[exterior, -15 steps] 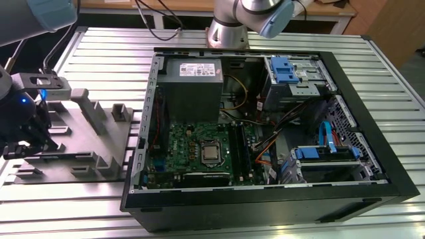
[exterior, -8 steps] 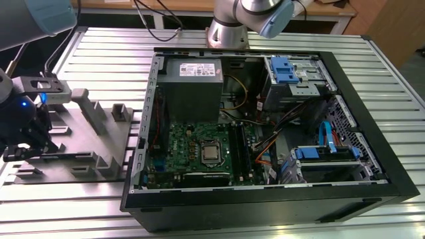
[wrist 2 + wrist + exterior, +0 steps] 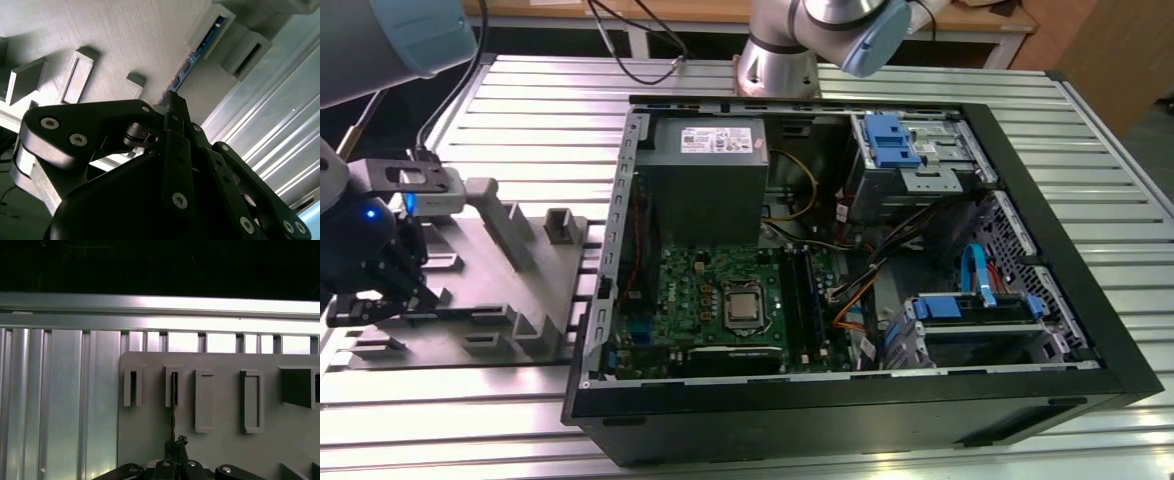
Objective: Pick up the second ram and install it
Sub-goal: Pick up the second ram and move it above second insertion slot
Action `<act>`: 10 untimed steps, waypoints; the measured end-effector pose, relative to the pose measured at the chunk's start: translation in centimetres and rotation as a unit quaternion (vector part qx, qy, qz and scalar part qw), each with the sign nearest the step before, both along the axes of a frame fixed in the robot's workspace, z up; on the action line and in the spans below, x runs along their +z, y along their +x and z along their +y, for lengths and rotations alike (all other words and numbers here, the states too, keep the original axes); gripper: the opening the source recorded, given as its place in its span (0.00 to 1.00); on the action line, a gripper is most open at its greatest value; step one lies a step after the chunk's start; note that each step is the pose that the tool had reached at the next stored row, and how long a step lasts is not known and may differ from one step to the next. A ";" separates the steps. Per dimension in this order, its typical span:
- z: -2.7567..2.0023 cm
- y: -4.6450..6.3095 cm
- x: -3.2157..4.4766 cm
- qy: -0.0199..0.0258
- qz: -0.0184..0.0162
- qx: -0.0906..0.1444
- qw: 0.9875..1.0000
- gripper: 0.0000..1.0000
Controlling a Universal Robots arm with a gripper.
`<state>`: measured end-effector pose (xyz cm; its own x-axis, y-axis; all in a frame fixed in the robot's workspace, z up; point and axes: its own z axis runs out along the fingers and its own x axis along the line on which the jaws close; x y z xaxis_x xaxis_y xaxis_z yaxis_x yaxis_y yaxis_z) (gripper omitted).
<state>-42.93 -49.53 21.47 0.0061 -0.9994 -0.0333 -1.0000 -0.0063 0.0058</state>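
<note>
The second ram (image 3: 173,405) stands on its thin edge in a slot of the grey holder plate (image 3: 150,430). In the second wrist view the second ram (image 3: 192,57) shows as a dark strip with a blue tint running through a raised bracket. My gripper (image 3: 175,442) sits at the stick's near end, its fingers closed together on it. The gripper (image 3: 172,97) meets the strip's end where the black linkages converge. In the exterior view my gripper (image 3: 380,300) hangs over the holder plate (image 3: 494,280) at the exterior view's far left, well away from the memory slots (image 3: 803,300).
An open black computer case (image 3: 1041,250) lies on the ribbed aluminium table (image 3: 534,110). Inside are a green motherboard (image 3: 707,290), a grey power supply (image 3: 707,170), cables and blue drive brackets. The arm's base (image 3: 781,50) stands behind the case. The holder carries several raised brackets.
</note>
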 end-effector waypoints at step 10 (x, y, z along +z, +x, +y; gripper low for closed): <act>-0.01 -0.1 -0.10 0.000 0.000 0.000 1.000 0.10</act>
